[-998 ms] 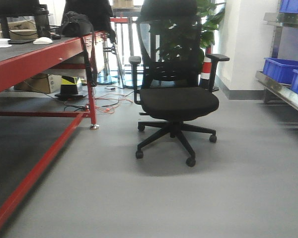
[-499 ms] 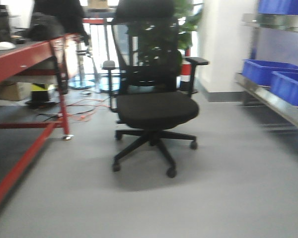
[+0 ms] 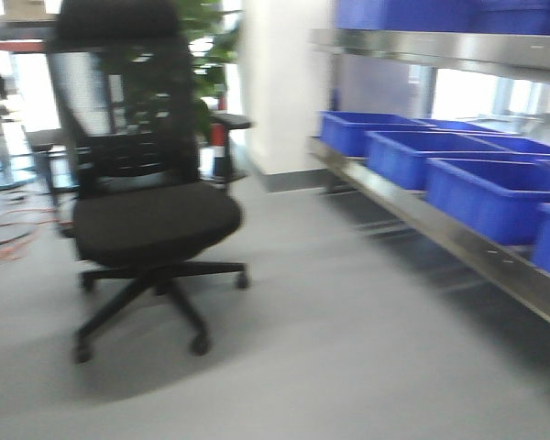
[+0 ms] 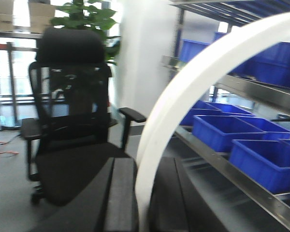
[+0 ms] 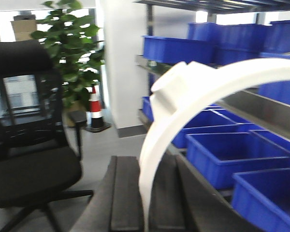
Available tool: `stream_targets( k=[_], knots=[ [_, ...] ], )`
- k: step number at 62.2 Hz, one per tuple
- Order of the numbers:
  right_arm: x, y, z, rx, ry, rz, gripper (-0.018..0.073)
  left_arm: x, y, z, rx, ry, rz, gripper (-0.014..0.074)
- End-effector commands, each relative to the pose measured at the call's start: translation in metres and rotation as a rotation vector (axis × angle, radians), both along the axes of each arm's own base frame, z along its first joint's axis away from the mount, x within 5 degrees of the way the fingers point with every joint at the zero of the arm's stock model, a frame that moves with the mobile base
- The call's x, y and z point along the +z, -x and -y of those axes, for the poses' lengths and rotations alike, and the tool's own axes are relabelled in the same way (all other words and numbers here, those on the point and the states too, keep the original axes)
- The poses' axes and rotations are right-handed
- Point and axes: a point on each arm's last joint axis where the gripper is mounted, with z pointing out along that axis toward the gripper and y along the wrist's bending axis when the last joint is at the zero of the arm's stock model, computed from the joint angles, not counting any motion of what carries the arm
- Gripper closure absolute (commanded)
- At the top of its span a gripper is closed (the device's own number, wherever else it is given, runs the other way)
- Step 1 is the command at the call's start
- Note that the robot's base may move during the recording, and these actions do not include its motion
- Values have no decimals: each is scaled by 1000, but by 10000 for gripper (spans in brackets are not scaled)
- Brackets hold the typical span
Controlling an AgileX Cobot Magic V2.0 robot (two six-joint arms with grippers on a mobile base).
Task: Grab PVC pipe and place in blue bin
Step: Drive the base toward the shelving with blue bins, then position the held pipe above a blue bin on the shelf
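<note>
A white curved PVC pipe [image 4: 174, 106] rises from between the black fingers of my left gripper [image 4: 145, 166], which is shut on it. In the right wrist view, a white curved PVC pipe [image 5: 222, 79] with a thicker fitting at its top is clamped in my right gripper [image 5: 145, 162], also shut. Several open blue bins [image 3: 495, 188] sit in a row on a low steel shelf [image 3: 458, 243] to the right, and they also show as blue bins [image 4: 222, 130] and blue bins [image 5: 232, 154] beyond the pipes. Neither gripper appears in the front view.
A black mesh office chair [image 3: 147, 211] on casters stands on the grey floor at the left. Behind it are a leafy plant [image 5: 72, 43], a traffic cone [image 5: 95, 108] and a white pillar [image 3: 275, 82]. More blue bins fill the upper shelf [image 3: 440, 14].
The front view has swung to the right. The red workbench has left the frame, the chair has slid to the left, and the shelf of blue bins now fills the right side, closer.
</note>
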Motion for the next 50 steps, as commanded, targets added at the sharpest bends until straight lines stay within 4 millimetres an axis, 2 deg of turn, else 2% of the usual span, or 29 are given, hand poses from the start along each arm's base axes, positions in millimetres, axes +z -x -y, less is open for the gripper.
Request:
stream_targets(
  k=[1,50],
  knots=[
    [3,1,0,-3,5,32,721,3,2,-1,6,12,31,707],
    [3,1,0,-3,5,32,721,3,2,-1,6,12,31,707]
  ],
)
